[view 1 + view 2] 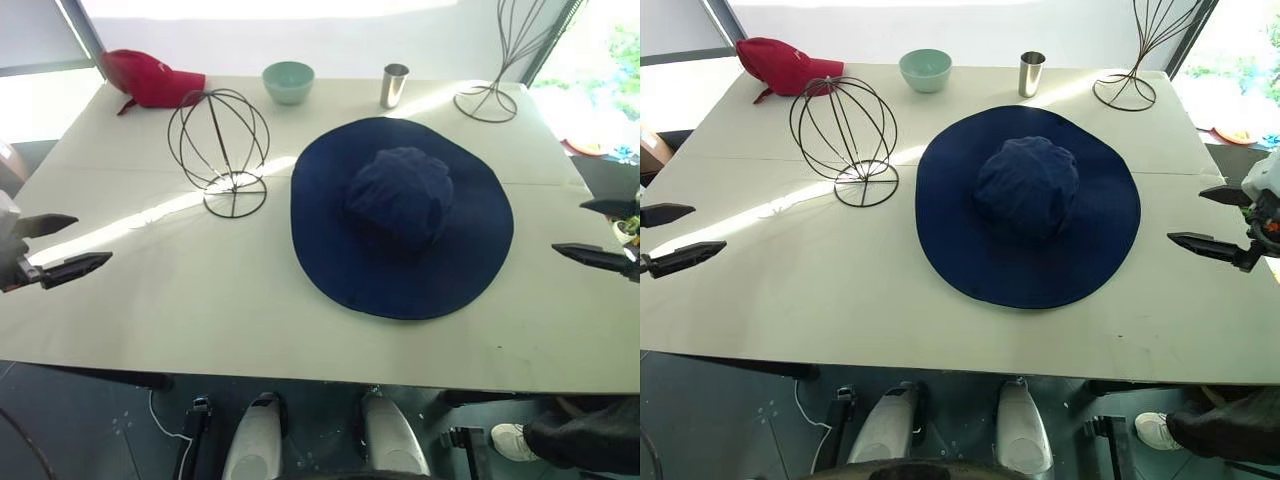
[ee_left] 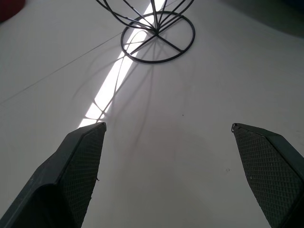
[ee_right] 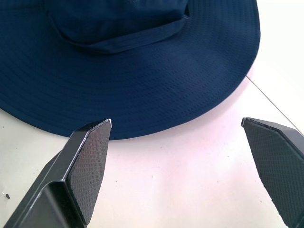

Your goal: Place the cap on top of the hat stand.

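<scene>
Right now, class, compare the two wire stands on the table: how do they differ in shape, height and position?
The hat stand is a short globe of thin hoops; the taller wire stand is narrow, with prongs flaring upward. The hat stand sits right of the cap, near the red baseball cap; the taller one stands at the far right corner. Both are dark wire on ring bases, and both are bare.

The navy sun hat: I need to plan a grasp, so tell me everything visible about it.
The navy sun hat is dark blue woven fabric with a very wide round floppy brim and a soft, crumpled crown with a band at its base. It lies flat, crown up, on the white table, right of the globe-shaped wire stand. Nothing else touches it; both tools are clear of it.
</scene>
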`<control>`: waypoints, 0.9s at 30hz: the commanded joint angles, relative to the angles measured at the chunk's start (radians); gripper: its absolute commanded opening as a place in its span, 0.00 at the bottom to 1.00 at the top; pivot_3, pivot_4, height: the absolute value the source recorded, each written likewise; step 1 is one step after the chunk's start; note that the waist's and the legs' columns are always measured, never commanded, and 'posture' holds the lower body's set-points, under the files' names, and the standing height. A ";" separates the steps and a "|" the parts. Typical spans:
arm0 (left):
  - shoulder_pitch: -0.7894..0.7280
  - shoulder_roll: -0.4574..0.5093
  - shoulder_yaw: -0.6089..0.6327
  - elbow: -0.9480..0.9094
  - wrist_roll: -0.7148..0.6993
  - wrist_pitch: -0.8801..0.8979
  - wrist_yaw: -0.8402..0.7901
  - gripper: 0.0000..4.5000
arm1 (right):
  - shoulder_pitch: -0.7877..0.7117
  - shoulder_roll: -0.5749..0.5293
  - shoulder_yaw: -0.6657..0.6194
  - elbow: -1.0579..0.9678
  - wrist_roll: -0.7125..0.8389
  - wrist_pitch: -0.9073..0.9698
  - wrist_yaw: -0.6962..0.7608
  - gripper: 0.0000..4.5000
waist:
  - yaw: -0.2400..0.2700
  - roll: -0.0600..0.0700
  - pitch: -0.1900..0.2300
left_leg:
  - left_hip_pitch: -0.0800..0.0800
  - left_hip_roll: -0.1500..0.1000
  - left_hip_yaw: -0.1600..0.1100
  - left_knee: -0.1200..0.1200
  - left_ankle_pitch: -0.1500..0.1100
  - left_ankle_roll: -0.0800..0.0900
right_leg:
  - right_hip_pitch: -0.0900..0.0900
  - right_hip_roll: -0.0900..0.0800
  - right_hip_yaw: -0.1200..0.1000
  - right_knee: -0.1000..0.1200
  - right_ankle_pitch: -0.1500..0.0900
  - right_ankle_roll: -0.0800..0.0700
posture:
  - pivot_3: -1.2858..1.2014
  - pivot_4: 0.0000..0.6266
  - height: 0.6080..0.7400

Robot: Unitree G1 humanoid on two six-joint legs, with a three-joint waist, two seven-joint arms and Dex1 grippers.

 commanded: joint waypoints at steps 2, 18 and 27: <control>-0.001 0.008 0.043 -0.011 0.001 -0.011 0.014 0.99 | -0.028 -0.014 -0.012 0.024 -0.011 -0.041 -0.004 1.00 | 0.001 0.000 0.000 | 0.000 0.000 0.000 0.000 0.000 0.000 | 0.000 0.000 0.000 0.000 0.000 0.000 | 0.52 0.24 0.99; -0.072 -0.005 -0.013 -0.045 -0.052 0.036 0.020 0.99 | -0.067 -0.001 0.012 0.073 -0.045 -0.063 -0.071 1.00 | 0.001 0.000 0.000 | 0.001 0.000 0.000 0.004 0.000 0.000 | 0.001 0.001 0.000 0.005 0.000 0.000 | 0.52 0.24 0.99; -0.184 0.021 -0.183 -0.243 -0.190 0.162 -0.118 0.99 | 0.087 0.038 -0.096 -0.437 0.079 0.133 -0.089 1.00 | 0.005 0.000 0.000 | 0.001 0.003 0.000 0.005 0.000 0.000 | 0.001 0.004 0.001 0.007 0.000 0.001 | 0.52 0.24 0.99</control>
